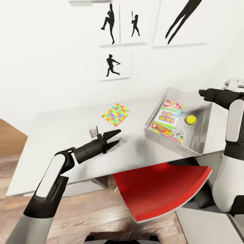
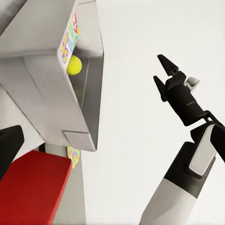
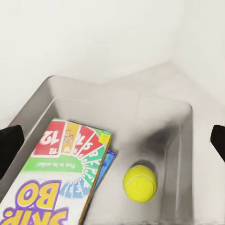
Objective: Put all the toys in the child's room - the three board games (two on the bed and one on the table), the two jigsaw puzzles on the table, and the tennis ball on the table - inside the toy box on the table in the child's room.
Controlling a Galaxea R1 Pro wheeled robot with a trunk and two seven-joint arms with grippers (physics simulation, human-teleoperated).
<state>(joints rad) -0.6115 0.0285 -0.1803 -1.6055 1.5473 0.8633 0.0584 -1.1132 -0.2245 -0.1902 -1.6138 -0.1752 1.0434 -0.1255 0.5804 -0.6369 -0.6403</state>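
On my bench, the grey toy box point(image 1: 200, 134) near the right edge holds the Skip-Bo game point(image 1: 166, 117) and tennis ball point(image 1: 190, 119); one jigsaw puzzle point(image 1: 115, 114) lies flat toward the back edge.

I count one light grey lidless bin point(image 1: 200, 135), one yellow-green tennis ball point(image 1: 190, 119), at least two flat printed game boxes stacked inside, one multicolour jigsaw square point(image 1: 115, 114), four black silhouette prints, and one red chair seat point(image 1: 159, 189).

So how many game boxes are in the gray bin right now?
2 that I can see: the Skip-Bo box on top, and a Monopoly box under it, inside the bin. Another could be hidden underneath.
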